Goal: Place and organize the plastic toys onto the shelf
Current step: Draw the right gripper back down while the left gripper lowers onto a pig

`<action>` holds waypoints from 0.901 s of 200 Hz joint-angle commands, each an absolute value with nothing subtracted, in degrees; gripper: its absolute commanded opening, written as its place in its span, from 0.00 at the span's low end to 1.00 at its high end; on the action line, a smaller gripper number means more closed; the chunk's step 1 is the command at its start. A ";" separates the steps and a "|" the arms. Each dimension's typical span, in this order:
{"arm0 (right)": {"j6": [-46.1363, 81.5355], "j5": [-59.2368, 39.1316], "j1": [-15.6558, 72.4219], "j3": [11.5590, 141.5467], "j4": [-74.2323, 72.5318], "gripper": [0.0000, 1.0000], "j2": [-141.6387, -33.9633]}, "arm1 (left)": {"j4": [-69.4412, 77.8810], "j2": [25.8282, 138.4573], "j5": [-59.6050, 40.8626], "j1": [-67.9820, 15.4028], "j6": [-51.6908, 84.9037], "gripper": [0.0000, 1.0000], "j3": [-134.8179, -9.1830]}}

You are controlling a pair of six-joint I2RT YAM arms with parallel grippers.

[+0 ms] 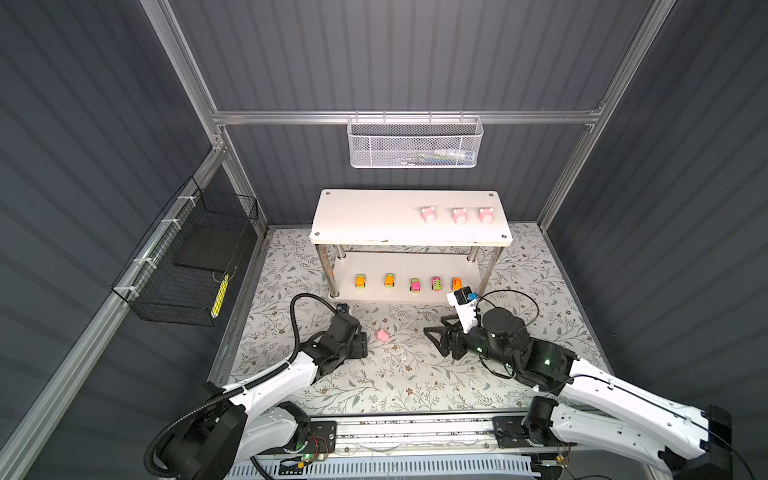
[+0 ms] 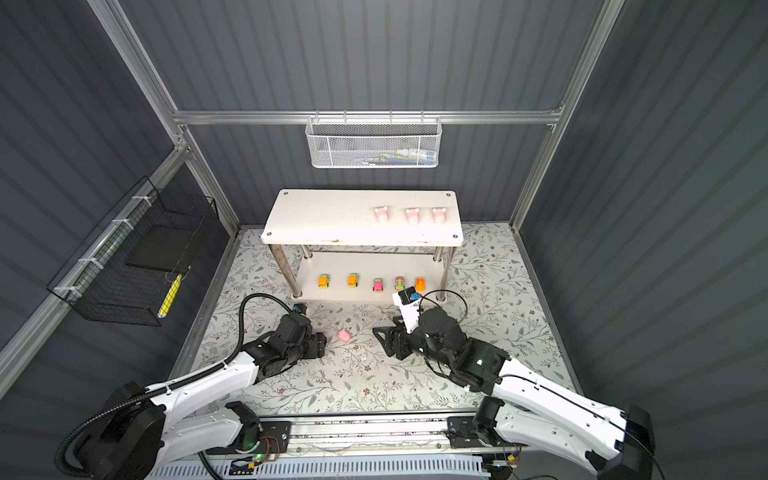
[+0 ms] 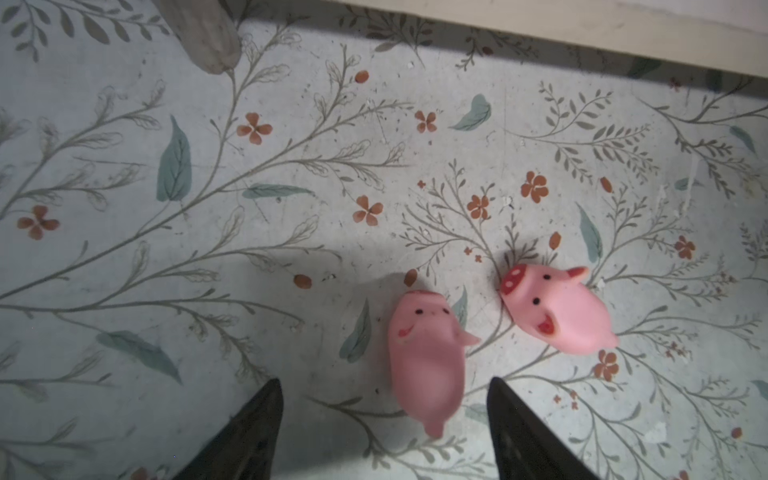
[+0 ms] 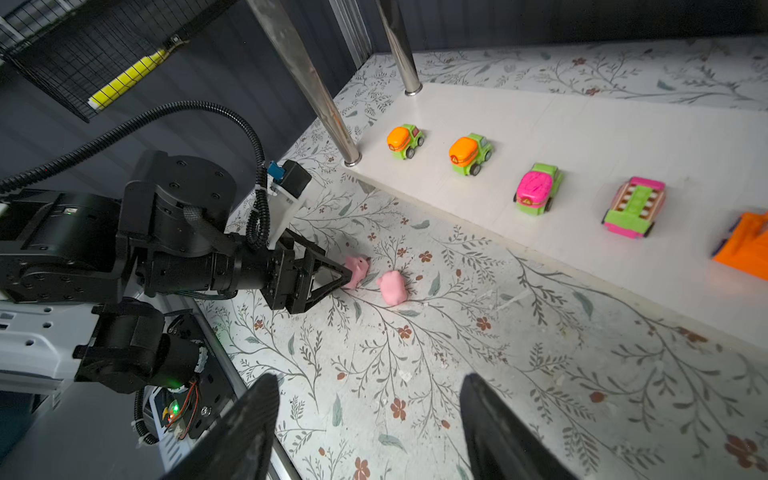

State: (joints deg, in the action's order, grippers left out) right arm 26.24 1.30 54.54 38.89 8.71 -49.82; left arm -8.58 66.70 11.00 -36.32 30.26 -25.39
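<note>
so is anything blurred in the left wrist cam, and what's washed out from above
Left wrist view: the pig between the left gripper's fingertips is about as sharp as the other pig. Both top views: the shelf's top board is washed out.

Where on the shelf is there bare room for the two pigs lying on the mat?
The top board's left half, up to the nearest pig, is bare. The lower board is crowded with a row of five cars.
</note>
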 commanded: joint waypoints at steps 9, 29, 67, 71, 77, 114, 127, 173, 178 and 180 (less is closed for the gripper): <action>29.24 0.00 55.01 36.97 2.54 0.71 -50.79 | -5.63 68.44 9.59 -36.12 30.80 0.71 -24.84; 29.83 0.00 55.11 35.75 1.35 0.71 -51.15 | -5.10 69.37 9.33 -36.15 30.74 0.69 -25.02; 29.79 0.42 55.06 34.99 1.05 0.71 -52.11 | -4.29 71.43 8.87 -36.21 30.51 0.61 -25.93; 29.82 0.36 55.04 34.94 1.03 0.71 -52.25 | -4.26 71.61 8.87 -36.21 30.50 0.61 -26.00; 29.81 0.35 55.04 34.96 0.90 0.71 -52.38 | -4.08 71.92 8.79 -36.18 30.43 0.60 -26.10; 29.50 0.30 55.01 34.96 0.78 0.71 -53.59 | -3.34 73.62 8.64 -36.27 30.41 0.57 -27.03; 29.50 0.34 55.06 34.80 0.70 0.71 -53.85 | -3.18 74.08 8.48 -36.30 30.41 0.53 -27.23; 29.94 0.43 55.02 34.11 0.01 0.71 -54.32 | -3.16 75.28 8.48 -36.65 30.50 0.43 -27.78; 30.03 0.52 55.01 34.02 0.00 0.71 -54.40 | -3.16 75.33 8.49 -36.74 30.50 0.42 -27.81; 30.01 0.59 55.02 34.08 0.00 0.71 -54.43 | -3.16 75.39 8.47 -36.74 30.50 0.41 -27.89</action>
State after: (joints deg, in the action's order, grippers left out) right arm 29.58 0.36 54.81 34.96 1.21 -54.11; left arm -2.61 74.41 9.28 -36.36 30.48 -26.52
